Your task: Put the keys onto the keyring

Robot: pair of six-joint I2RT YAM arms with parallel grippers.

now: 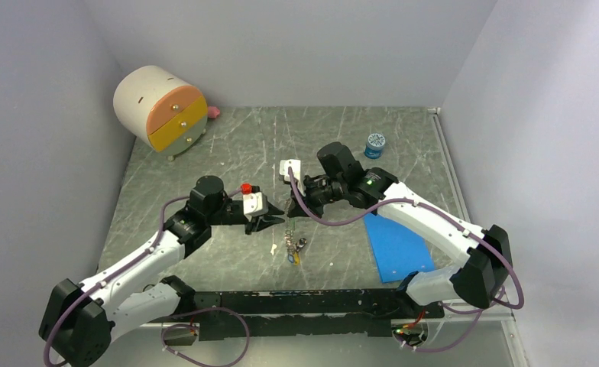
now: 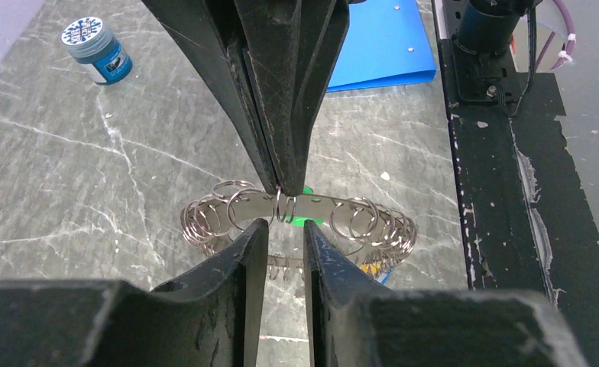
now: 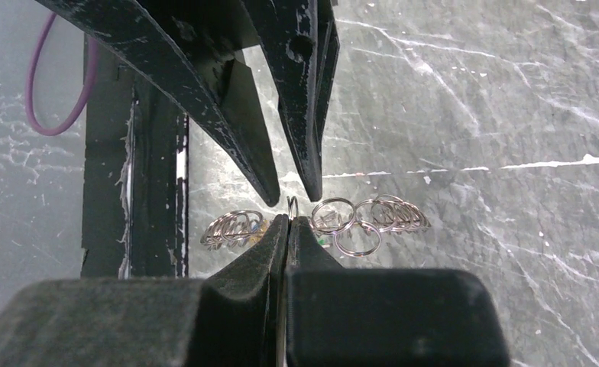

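At centre, right gripper (image 3: 289, 220) clamped shut on keyring (image 2: 328, 206); left gripper (image 2: 285, 226) jaws apart, tips just beside the same band.

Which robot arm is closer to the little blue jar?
Right. The right arm bends just left of the little blue jar, not touching it. The left arm is much farther off to the jar's left.

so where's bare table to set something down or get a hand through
Free: the far strip between the round drawer box and the blue jar; the near patch between the keys and the blue sheet. Crowded: the centre, where the left tool and right tool meet at the keyring.
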